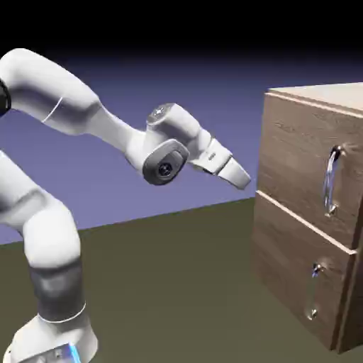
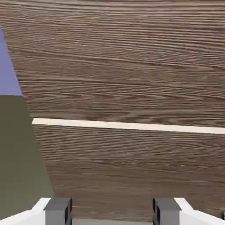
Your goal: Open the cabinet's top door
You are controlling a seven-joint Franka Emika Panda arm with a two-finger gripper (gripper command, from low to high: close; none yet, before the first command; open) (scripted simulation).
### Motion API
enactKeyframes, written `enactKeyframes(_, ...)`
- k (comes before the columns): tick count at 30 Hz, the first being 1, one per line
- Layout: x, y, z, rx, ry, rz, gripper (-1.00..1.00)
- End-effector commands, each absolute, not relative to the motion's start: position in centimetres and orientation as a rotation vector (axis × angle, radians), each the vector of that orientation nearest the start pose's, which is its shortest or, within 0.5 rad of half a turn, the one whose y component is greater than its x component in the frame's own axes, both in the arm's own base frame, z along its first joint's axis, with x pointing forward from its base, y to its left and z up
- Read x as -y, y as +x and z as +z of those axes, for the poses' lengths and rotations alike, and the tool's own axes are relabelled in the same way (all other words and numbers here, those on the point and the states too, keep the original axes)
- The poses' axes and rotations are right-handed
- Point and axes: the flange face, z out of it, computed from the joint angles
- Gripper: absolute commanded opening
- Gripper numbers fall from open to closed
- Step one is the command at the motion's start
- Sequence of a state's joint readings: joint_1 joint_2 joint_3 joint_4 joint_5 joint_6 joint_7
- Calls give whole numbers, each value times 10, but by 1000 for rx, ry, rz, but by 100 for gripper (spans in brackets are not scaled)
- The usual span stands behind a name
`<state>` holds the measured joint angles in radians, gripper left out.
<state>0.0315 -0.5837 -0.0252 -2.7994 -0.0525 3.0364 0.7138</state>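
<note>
Cabinet, one, stands at the exterior view's right, cut off by the frame there. Front panels: two, stacked. Top door: the upper, larger panel, shut; it faces the arm, its front turned obliquely to the camera. Handles: two, one per panel. The top door's handle, a curved silver bar, runs upright, near the door edge toward the exterior view's right. Lower panel carries the shorter handle, also upright. One pale strip divides the panels. Arm, one, cut off at the left edge. Gripper, one, angled down toward the cabinet front, near the top door's far edge. Two fingertips, well apart, nothing between them. In the hand view the door runs past the frame; at lower right a dark sliver, too small to identify.
</note>
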Motion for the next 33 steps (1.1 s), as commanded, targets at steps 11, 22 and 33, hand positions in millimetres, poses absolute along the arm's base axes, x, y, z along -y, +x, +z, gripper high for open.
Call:
enactKeyframes(11, -8, 377, 553, -65, -2671, -1514, 0)
enactKeyframes(22, 17, 355, 610, 704, -2670, -1918, 0)
enactKeyframes(33, 66, 341, 630, 1457, -2570, -2238, 0)
